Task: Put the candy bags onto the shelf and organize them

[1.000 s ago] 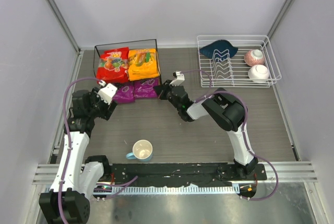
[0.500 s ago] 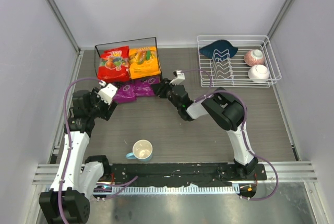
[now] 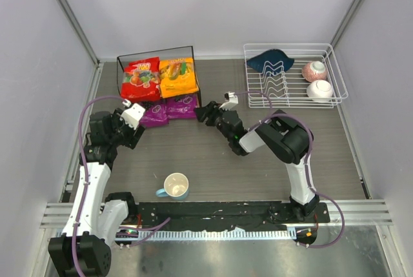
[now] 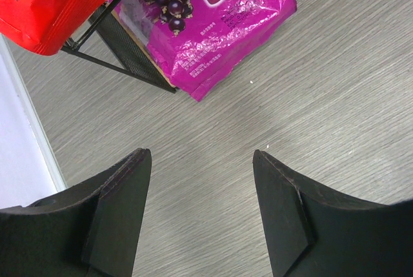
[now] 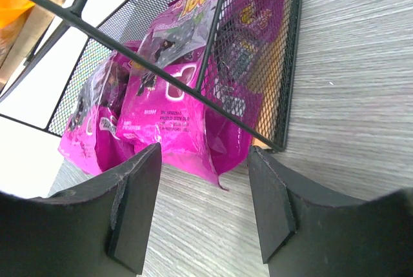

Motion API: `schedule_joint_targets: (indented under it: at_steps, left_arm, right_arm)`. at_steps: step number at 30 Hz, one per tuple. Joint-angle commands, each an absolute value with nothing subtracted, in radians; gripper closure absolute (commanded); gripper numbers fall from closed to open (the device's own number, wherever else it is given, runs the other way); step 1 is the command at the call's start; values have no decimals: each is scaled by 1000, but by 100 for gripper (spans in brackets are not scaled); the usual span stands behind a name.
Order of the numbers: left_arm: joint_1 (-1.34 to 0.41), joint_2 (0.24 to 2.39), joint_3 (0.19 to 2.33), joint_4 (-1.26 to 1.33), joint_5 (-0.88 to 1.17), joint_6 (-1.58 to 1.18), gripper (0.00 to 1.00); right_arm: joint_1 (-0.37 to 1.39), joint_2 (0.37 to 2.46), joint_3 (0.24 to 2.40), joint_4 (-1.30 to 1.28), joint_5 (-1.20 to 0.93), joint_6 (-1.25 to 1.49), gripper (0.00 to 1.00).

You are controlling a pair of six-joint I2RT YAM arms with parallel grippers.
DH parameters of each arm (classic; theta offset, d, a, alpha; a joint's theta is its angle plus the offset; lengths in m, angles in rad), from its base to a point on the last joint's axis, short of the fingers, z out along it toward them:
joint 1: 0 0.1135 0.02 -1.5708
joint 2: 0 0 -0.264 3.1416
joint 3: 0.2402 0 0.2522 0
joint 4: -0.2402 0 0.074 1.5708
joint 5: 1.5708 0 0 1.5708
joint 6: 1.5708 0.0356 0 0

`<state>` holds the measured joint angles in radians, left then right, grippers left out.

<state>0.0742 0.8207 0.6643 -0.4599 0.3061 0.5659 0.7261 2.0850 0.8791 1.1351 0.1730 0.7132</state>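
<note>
The shelf [image 3: 155, 51] stands at the back left. A red candy bag [image 3: 139, 78] and an orange-yellow one [image 3: 177, 77] lie on its top board. Two purple bags [image 3: 153, 115] [image 3: 182, 107] rest side by side on the lower tier, their near ends sticking out onto the table. My right gripper [image 3: 201, 113] is open just right of the shelf's corner; in its wrist view the right purple bag [image 5: 193, 96] lies apart beyond the empty gripper [image 5: 204, 154]. My left gripper [image 3: 139, 121] is open and empty [image 4: 201, 161], short of the left purple bag [image 4: 219, 19].
A white wire dish rack [image 3: 293, 99] at the back right holds a dark blue cloth [image 3: 270, 61] and two bowls [image 3: 314, 69] [image 3: 319, 90]. A mug [image 3: 175, 186] stands near the front edge between the arms. The shelf's black mesh wall [image 5: 284, 51] is close to my right fingers.
My right gripper has opened, let go of the right purple bag and drawn back to the right. The left arm has not moved.
</note>
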Motion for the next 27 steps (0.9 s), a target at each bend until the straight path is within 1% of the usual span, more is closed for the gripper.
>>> schedule_joint_targets:
  at_steps: [1,5,9,10,12,13,15,19,22,27]
  left_arm:
    - [80,810,661,-417,308,577,32]
    - [81,807,661,-416,310,574,32]
    - [81,799,660,-419,305,571,32]
    - [81,799,658,-419,304,568,32]
    - [83,795,663,-416,304,543,32]
    - [84,792,664,-411,314,531,32]
    - [98,795,676,-416,333,496,31]
    - [113,805,699,-433,364,482,31]
    - [124,804,700,-436,364,489,31]
    - [135,802,699,-439,367,494,31]
  right_arm:
    - [727,1987,819,1224,186,715,38]
    - [752,1950,784,1195,155,698,38]
    - [810,1931,793,1119,123,658,45]
    - [821,1933,801,1106,108,652,55]
    - [854,1954,834,1080,91,641,70]
    - [867,1965,845,1074,84,640,85]
    - [885,1993,890,1065,69,646,98]
    - [916,2057,966,1066,40,634,99]
    - [940,2095,1046,1042,40,611,99]
    - [945,2160,1115,1026,64,589,99]
